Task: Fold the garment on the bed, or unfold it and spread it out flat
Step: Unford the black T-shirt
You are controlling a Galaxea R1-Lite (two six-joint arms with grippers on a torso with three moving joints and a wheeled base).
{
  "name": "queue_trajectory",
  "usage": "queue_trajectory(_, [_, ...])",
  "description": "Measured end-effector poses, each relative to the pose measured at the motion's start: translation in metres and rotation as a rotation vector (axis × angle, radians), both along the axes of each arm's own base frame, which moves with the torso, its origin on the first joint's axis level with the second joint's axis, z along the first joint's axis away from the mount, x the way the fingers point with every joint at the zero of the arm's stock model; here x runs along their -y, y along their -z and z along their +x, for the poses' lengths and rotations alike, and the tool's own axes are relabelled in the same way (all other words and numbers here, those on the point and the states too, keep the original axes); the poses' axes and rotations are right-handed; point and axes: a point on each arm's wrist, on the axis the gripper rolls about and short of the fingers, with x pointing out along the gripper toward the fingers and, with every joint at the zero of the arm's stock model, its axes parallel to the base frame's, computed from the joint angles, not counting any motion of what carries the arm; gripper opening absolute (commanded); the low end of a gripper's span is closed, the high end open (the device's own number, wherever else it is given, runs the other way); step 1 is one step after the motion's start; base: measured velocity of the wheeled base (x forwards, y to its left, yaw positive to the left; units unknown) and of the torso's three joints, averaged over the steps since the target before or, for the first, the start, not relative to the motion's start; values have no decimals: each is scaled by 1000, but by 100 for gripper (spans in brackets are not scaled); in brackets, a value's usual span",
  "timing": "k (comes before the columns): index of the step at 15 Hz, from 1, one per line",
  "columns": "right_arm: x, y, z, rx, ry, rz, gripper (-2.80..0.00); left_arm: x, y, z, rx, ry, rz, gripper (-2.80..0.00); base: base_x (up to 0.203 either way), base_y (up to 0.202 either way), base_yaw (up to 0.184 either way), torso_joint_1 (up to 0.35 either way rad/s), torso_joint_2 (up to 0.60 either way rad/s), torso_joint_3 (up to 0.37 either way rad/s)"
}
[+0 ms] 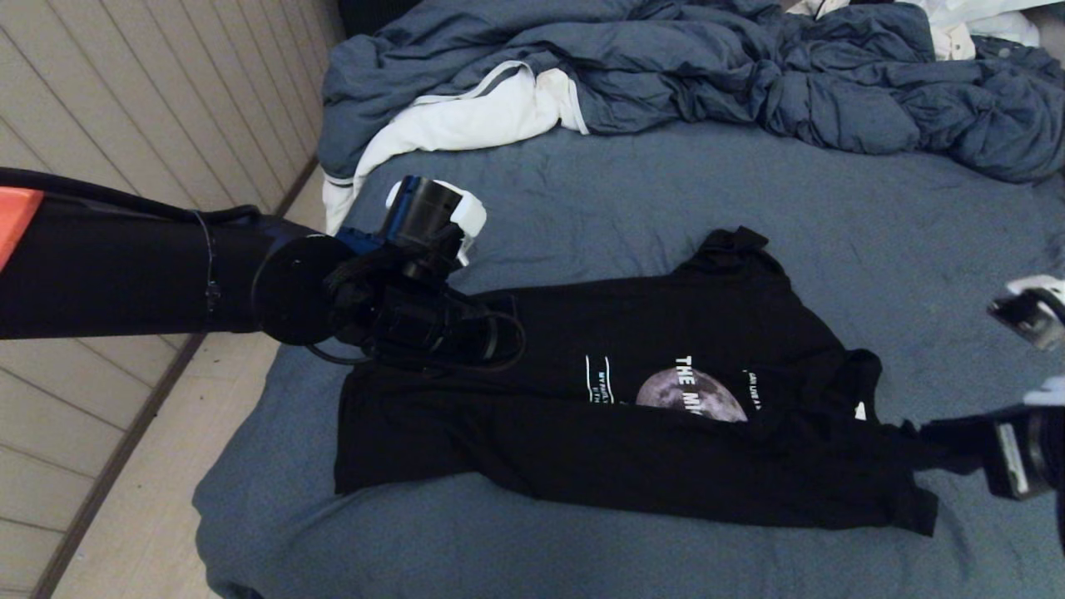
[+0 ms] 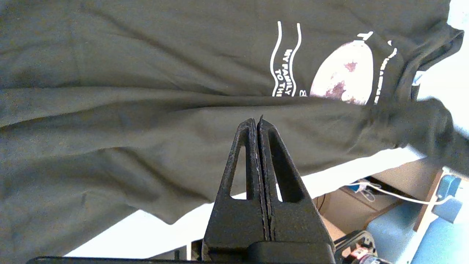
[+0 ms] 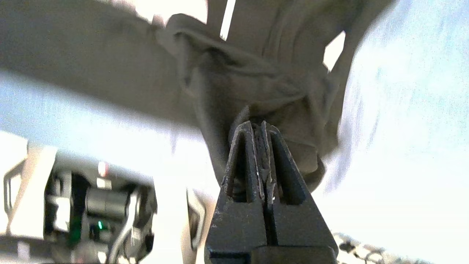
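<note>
My right gripper (image 3: 261,126) pinched on sleeve of black T-shirt (image 1: 616,416), pulling fabric taut toward bed (image 1: 832,216) edge; my left gripper (image 2: 258,123) closed, empty, over hem end; shirt half-folded mid-bed

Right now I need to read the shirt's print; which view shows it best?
Left wrist view: the black short-sleeved T-shirt's moon print and lettering show large at its upper right. Head view shows it small, half folded under. Right wrist view shows only bunched fabric.
</note>
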Motion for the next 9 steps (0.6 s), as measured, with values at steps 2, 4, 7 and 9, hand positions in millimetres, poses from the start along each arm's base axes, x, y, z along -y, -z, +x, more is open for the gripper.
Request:
queue_trajectory(2, [0, 11, -34, -22, -11, -7, -280, -1, -2, -1, 3, 0, -2, -280, 0, 0, 0, 0, 0, 0])
queue_trajectory(4, [0, 27, -63, -57, -14, -11, -280, -2, -3, -2, 5, 0, -4, -280, 0, 0, 0, 0, 0, 0])
queue_trajectory(7, [0, 42, -92, -58, -10, -15, -280, -2, -3, -2, 4, -1, -4, -280, 0, 0, 0, 0, 0, 0])
queue_trajectory(9, [0, 50, -113, -83, -13, -16, -280, -2, -4, -2, 5, -1, -5, -280, 0, 0, 0, 0, 0, 0])
